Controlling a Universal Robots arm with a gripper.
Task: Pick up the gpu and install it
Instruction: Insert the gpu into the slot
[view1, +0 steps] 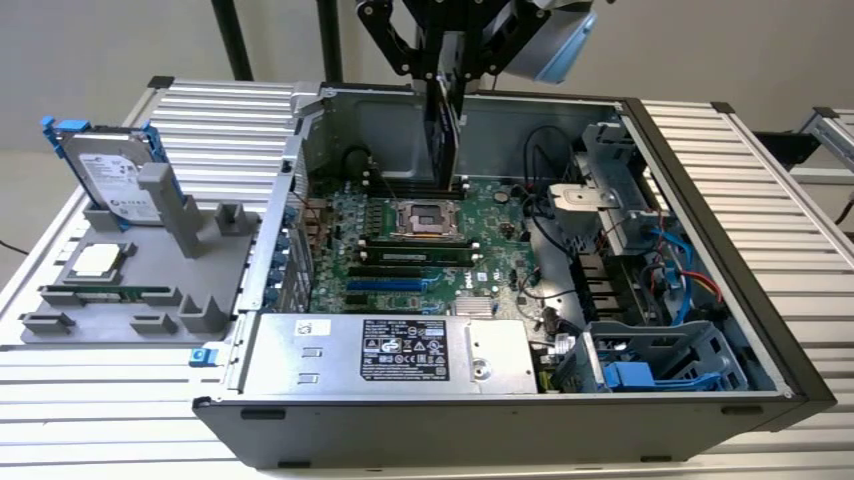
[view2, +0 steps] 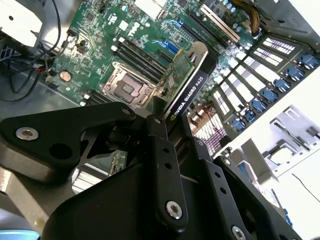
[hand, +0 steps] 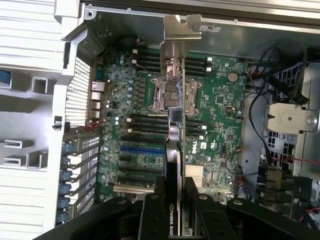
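My gripper (view1: 447, 78) hangs above the open computer case (view1: 694, 180) and is shut on the gpu (view1: 445, 135). The gpu is a green card with a black cooler, held edge-on and upright over the motherboard (view1: 501, 250), above the back part near the processor socket (view1: 424, 218). In the first wrist view the gpu (hand: 175, 130) runs away from the gripper (hand: 175, 202), its silver end bracket (hand: 180, 35) at the far end. In the second wrist view the black cooler face of the gpu (view2: 192, 85) sticks out beyond the gripper (view2: 167, 127), clear of the board.
A grey fixture (view1: 80, 325) at the exterior view's left holds a hard drive (view1: 114, 175), a processor chip (view1: 96, 260) and a memory stick (view1: 107, 295). Inside the case are a power supply (view1: 387, 350), cables (view1: 667, 260) and a blue drive cage (view1: 627, 375).
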